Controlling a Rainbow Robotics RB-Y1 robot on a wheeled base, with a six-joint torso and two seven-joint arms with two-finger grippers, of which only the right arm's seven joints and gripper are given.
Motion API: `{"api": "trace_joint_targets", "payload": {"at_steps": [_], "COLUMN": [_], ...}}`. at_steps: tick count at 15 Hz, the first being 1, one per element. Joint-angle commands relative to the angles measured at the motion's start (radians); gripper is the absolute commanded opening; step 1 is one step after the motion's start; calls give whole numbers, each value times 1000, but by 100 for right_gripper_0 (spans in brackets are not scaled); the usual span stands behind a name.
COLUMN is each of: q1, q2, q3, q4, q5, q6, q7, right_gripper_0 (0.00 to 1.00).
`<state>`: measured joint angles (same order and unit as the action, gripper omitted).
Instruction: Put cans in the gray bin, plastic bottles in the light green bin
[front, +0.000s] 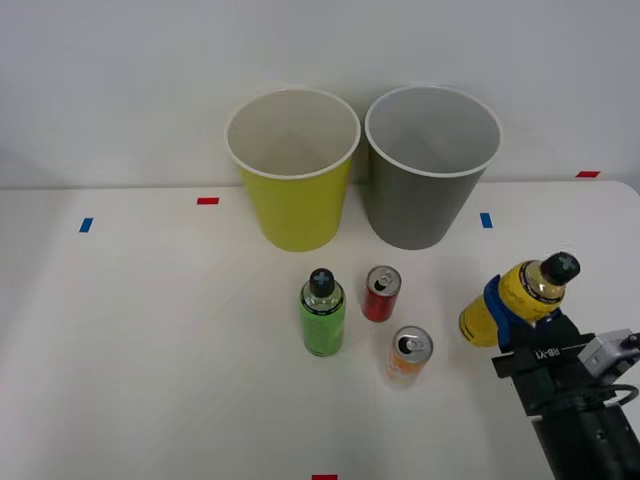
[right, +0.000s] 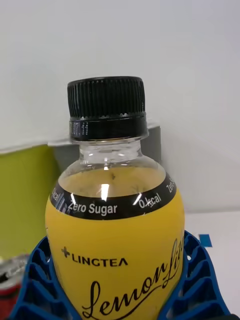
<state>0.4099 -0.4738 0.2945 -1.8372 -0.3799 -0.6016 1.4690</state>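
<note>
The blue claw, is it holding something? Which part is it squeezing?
Yes. The right gripper holds the yellow bottle, its blue fingers squeezing the labelled body, not the black cap.

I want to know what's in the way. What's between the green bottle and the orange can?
In the front view, the red can stands near the gap between the green bottle and orange can, slightly behind it.

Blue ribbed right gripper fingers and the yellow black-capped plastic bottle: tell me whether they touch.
Touching. The right wrist view shows the blue fingers pressed against both sides of the yellow bottle.
</note>
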Motion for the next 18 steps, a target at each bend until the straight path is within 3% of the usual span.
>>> {"api": "trace_joint_targets", "payload": {"at_steps": [1, 4, 7, 10, 18], "q1": [-13, -77, -172, -289, -628], "q2": [-37, -39, -36, -6, 159], "q3": [-8, -12, 14, 22, -80], "q4": [-162, -278, -293, -297, -297], "q5": [-119, -220, -237, -237, -252], "q6": [132, 206, 210, 349, 830], "q7": [-6, -10, -26, -29, -56], "right_gripper_0": [0, 0, 0, 0, 0]}}
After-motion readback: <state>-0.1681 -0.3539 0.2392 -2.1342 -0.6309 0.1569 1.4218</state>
